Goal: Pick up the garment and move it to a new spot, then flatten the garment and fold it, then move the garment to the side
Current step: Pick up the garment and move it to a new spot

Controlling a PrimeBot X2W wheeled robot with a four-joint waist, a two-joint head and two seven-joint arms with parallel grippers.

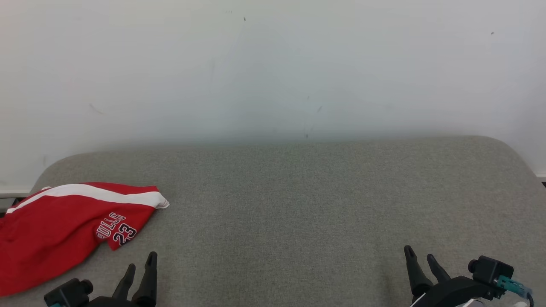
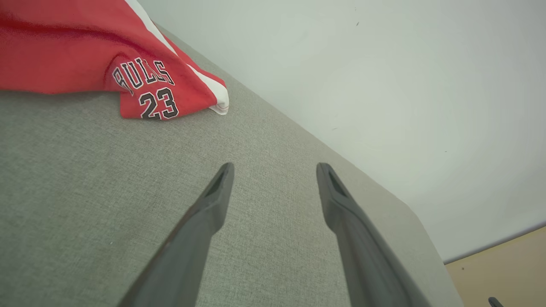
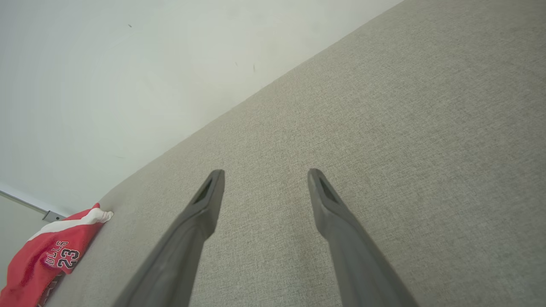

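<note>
Floor [image 2: 503, 273] beyond table [image 2: 85, 192] in left wrist view.

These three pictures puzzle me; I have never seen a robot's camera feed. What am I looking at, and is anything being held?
A two-armed robot films its own work. The head view looks down on a grey fabric-covered surface against a white wall. Its left gripper and right gripper sit at the bottom corners. The other two views look along each gripper's dark fingers from the wrists. A rumpled red garment with a white stripe and the number 23 lies at the robot's left. Both grippers are open and hold nothing.
</note>
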